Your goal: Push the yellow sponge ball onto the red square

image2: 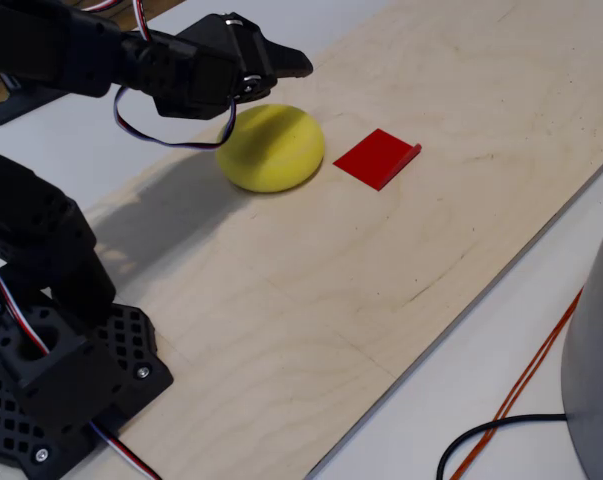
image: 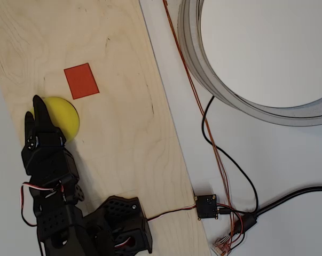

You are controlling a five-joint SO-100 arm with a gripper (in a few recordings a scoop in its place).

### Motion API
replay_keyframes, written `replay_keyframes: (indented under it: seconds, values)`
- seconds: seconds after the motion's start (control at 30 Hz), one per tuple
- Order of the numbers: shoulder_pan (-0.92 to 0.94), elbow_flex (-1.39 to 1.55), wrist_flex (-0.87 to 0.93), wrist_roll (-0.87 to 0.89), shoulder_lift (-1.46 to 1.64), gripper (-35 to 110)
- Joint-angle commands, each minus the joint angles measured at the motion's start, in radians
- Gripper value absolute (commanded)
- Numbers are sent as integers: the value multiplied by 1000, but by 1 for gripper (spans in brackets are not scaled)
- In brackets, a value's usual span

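1. My base (image2: 51, 385) sits nearest in the fixed view, a black perforated block at the near left corner of the plywood board (image2: 381, 250), with red, white and black wires running out of it.
2. From there my arm reaches up and away over the left part of the board, and my claw (image2: 281, 65) hangs just above the left side of the yellow sponge ball (image2: 271, 150).
3. My claw holds nothing. The two fingers lie close together in the overhead view (image: 39, 109), nearly closed as far as I can judge, though the angle leaves the gap hard to read.
4. The yellow sponge ball rests on the board, partly under my claw tips in the overhead view (image: 64, 114); whether I actually touch it I cannot tell.
5. The red square (image2: 376, 158) lies flat on the board just beside the ball, not under it. In the overhead view (image: 81, 80) its lower edge is very near the ball's rim, up and to the right of it.
6. Its right edge looks slightly lifted off the wood in the fixed view.
7. Past the board, the white bench (image: 171, 106) carries a thin orange wire (image: 190, 80), a black cable (image: 241, 176) and a small black circuit board (image: 207, 206).
8. Farthest off stands a large grey ring (image: 203, 69), curved round a pale white inside.
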Motion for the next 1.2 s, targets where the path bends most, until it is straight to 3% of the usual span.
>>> replay_keyframes:
  seconds: [0.0, 0.4, 0.83, 1.17]
  values:
    - [25, -2, -67, 12, -40, 21]
    - [75, -18, -143, 3, -170, 20]
    - [224, -137, -141, -202, -216, 19]
    - [265, -259, -141, -225, -314, 18]
